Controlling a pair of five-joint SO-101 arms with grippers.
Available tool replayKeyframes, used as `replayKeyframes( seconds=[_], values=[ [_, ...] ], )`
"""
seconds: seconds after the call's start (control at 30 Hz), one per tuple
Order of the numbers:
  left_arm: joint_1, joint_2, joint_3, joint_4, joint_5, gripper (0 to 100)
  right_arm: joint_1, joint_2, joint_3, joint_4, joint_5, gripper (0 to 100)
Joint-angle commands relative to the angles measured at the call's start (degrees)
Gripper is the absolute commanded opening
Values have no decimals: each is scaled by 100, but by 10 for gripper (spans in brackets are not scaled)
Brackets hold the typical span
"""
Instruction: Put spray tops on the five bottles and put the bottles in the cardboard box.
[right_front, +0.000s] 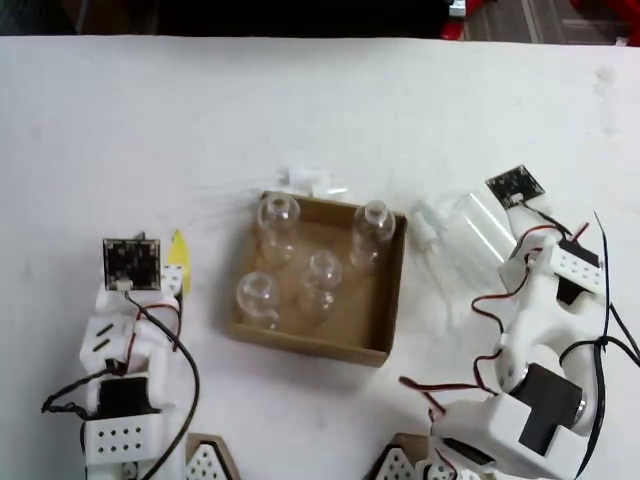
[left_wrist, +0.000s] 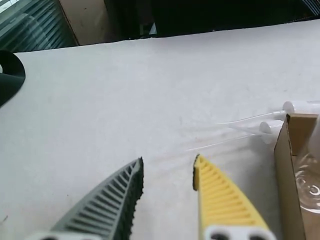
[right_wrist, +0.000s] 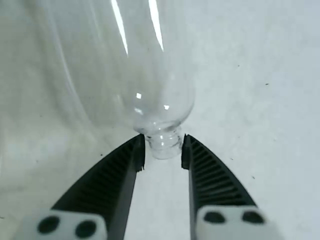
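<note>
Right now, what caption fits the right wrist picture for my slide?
The right gripper straddles the neck of a clear bottle lying on the white table.

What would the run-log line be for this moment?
cardboard box: four bottles upright inside | fifth bottle: on table, neck gripped by right gripper | left gripper: open, empty | spray tops: on table beyond box

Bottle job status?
Done: four clear plastic bottles stand in the brown cardboard box, apparently uncapped. In hand: right gripper at the neck of the fifth clear bottle, lying on the white table. To do: capping all five with white spray tops behind the box, boxing the fifth.
</note>
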Motion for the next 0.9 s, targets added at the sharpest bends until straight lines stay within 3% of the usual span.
replayKeyframes(
  seconds=[0.0, 0.17, 0.3, 0.53, 0.7, 0.87],
  values=[
    [84, -75, -18, -202, -70, 154, -92, -22, -26, -92, 62, 87],
    [84, -75, -18, -202, -70, 154, -92, -22, -26, -92, 62, 82],
    [57, -75, -26, -202, -35, 154, -92, -31, -53, -92, 62, 13],
    [22, -75, -281, 70, 246, 157, -48, -312, -308, 84, 18, 16],
    [-163, -75, -1204, 1240, 809, 159, 40, -1358, -1477, 1578, 0, 16],
    [303, -75, -1925, 1679, 809, 240, -198, -2325, -2673, 3134, 62, 16]
  ],
)
